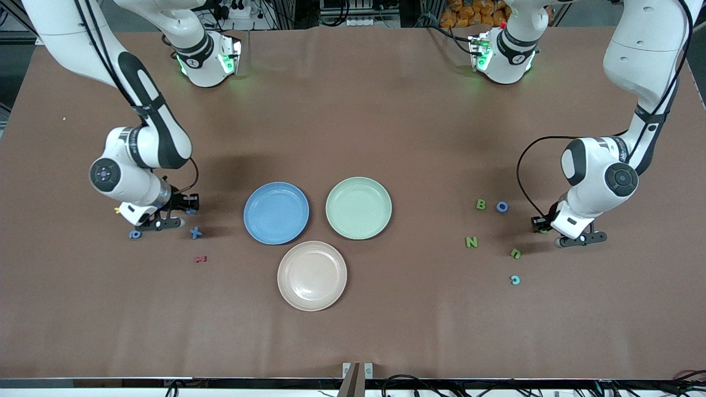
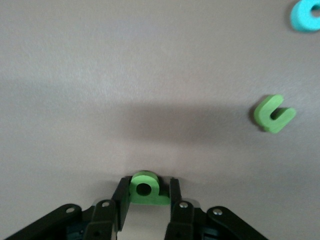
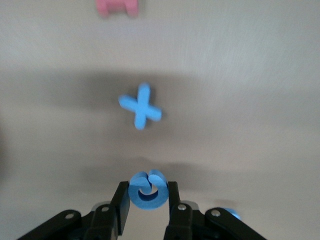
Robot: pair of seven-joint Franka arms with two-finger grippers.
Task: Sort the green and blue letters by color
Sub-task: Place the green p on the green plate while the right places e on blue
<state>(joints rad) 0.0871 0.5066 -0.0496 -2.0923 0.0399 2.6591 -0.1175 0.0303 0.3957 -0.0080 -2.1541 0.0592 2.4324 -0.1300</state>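
- Brown paper covers the table (image 1: 353, 110); the landmark here is the blue plate (image 1: 276, 213), which lies beside a green plate (image 1: 358, 208) and a pink plate (image 1: 311, 275), the pink one nearest the front camera.
- The right arm bends down from its base, elbow out, its wrist low over the table toward the right arm's end from the blue plate. The right gripper (image 3: 148, 196) is clenched on a curled blue letter (image 3: 148, 190), fingers pointing straight down at the table.
- A blue X (image 1: 196, 233) lies on the paper between that gripper and the blue plate, and a dark red letter (image 1: 200, 258) lies nearer the front camera than the X. Another small blue piece (image 1: 135, 234) sits by the right wrist.
- The left arm folds down likewise, well apart from the blue plate, past the green plate toward the left arm's end. The left gripper (image 2: 146, 192) is clamped on a green letter with a round hole (image 2: 145, 188).
- Near it on the paper lie a green B (image 1: 481, 204), a blue O (image 1: 502, 207), a green N (image 1: 471, 241), a green hooked letter (image 1: 516, 253) and a blue C (image 1: 515, 279).
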